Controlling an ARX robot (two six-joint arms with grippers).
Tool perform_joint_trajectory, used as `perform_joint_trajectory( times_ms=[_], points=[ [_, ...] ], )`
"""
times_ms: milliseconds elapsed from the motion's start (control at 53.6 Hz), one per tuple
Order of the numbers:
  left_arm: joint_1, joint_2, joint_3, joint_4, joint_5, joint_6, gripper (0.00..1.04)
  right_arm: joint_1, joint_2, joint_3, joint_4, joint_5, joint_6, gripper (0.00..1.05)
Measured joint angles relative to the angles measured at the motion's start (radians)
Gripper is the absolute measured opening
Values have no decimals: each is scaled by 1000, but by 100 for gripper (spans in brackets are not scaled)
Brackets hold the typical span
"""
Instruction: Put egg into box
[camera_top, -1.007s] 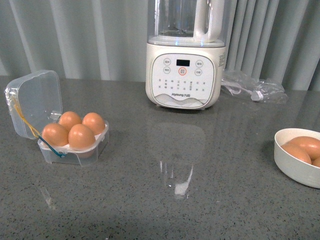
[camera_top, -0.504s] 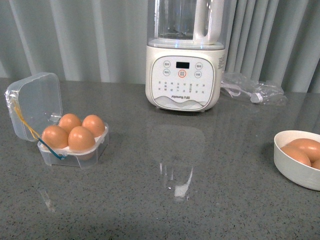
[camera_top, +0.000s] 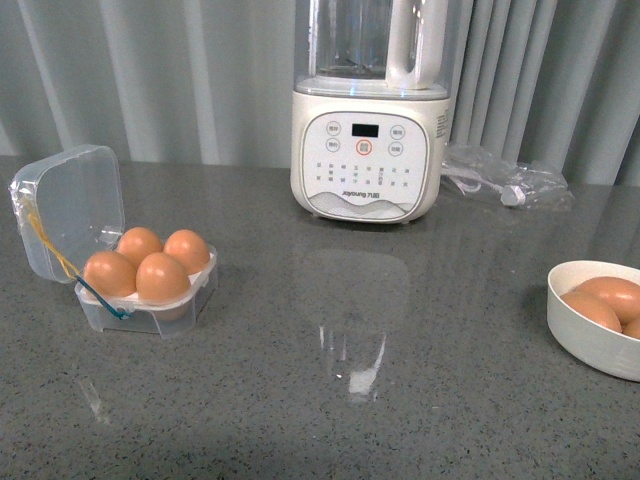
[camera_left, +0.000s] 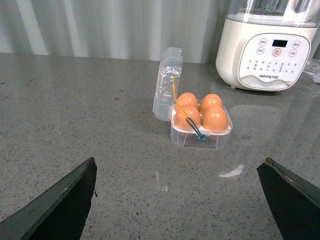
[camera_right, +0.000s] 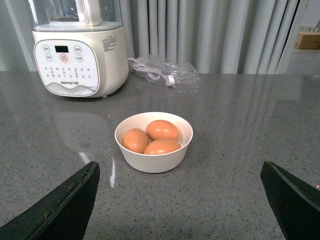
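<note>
The clear box stands at the left of the grey counter, its lid hinged up and open. Several brown eggs fill its slots. In the left wrist view the box lies ahead of my left gripper, which is open, well short of it and holding nothing. At the right a white bowl holds more eggs. The right wrist view shows three eggs in that bowl. My right gripper is open and empty, a little short of the bowl. Neither arm shows in the front view.
A cream blender with a clear jug stands at the back centre of the counter. A crumpled clear bag with a cable lies to its right. A grey curtain hangs behind. Bare counter stretches between box and bowl.
The front view has shifted very slightly. Box, eggs and bowl stay where they were.
</note>
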Motion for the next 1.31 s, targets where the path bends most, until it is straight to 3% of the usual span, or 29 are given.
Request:
perform_joint_trajectory(
  times_ms=[653,709,783,1007,1306],
  points=[
    [-2,5,2,-6,-7,-6,98,0,0,0,0,0,0,97],
    [-39,113,77,-220,-118,-76,98,0,0,0,0,0,0,97],
    [-72,232,115,-299,-176,-120,98,0,0,0,0,0,0,97],
    [-90,514,262,-22,-156,-131,98,0,0,0,0,0,0,97],
    [89,1070,468,315,-75,-77,98,0,0,0,0,0,0,97]
  ],
)
